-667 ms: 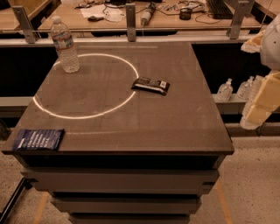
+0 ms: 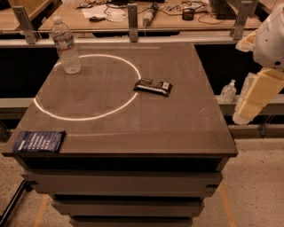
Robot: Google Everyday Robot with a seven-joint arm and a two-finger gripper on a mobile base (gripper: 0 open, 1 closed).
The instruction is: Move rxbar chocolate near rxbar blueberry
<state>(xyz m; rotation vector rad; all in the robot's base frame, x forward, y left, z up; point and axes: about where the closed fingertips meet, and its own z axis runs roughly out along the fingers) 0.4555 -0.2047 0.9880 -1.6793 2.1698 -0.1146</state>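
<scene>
The rxbar chocolate [image 2: 153,87], a small black wrapper with white print, lies flat on the dark table [image 2: 177,128], just right of a white circle marked on the top. The rxbar blueberry [image 2: 39,141], a dark-blue wrapper with white text, lies at the table's front left corner. My gripper [image 2: 255,97] hangs off the table's right side, beige and pointing down-left. It is well right of the black bar and far from the blue one, and nothing shows in it.
A clear water bottle [image 2: 66,45] stands at the back left, on the white circle's [image 2: 84,117] line. A cluttered wooden desk with cables [image 2: 146,11] runs behind the table. A small bottle [image 2: 228,91] stands on a ledge to the right.
My arm and gripper have shifted slightly left, toward the table's right edge. The bars and the bottle have not moved.
</scene>
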